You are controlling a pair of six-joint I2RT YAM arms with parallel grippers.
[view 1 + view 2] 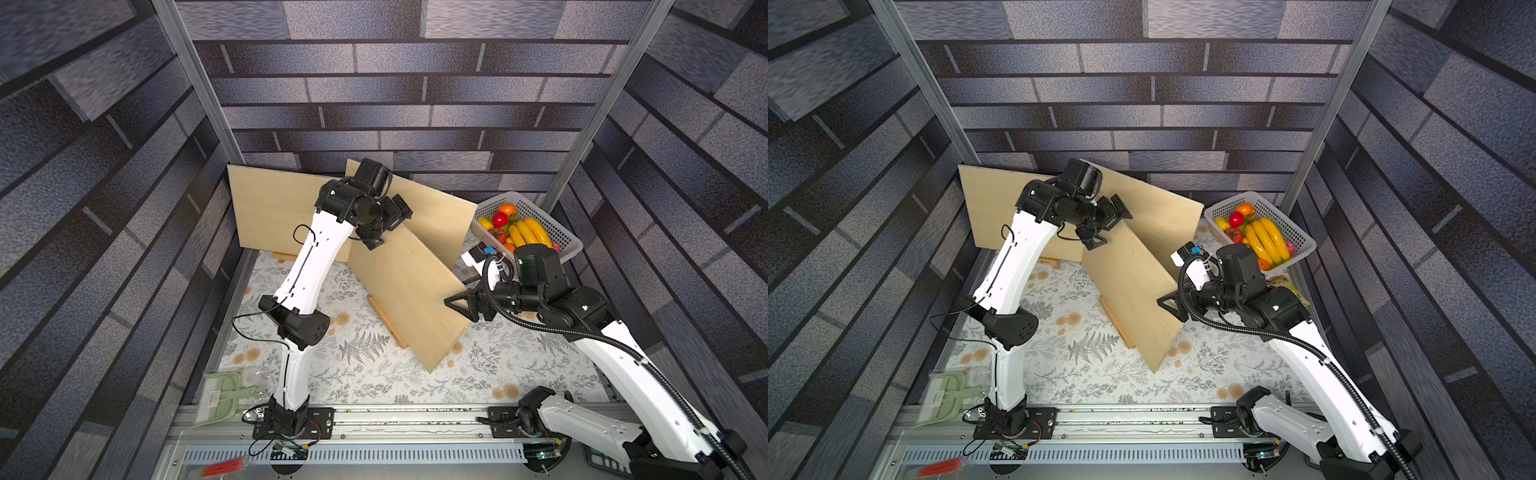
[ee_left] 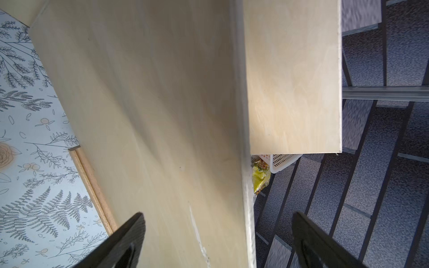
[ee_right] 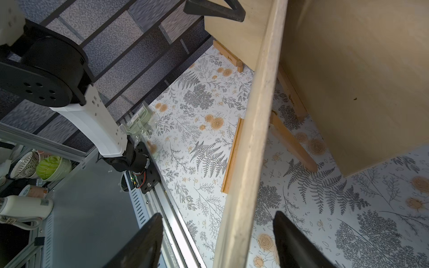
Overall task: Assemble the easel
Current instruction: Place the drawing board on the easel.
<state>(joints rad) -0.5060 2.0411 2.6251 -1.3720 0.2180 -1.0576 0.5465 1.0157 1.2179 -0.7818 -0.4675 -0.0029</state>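
We see the left gripper [image 2: 217, 214] spread wide astride the upper edge of the tilted plywood panel [image 1: 407, 291], the right gripper [image 3: 218, 213] parted around its side edge (gaps showing both sides).

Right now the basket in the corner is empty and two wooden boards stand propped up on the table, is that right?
No, the basket is not empty: it holds bananas and other fruit, as both top views show. The back board and front board do stand propped up on the table.
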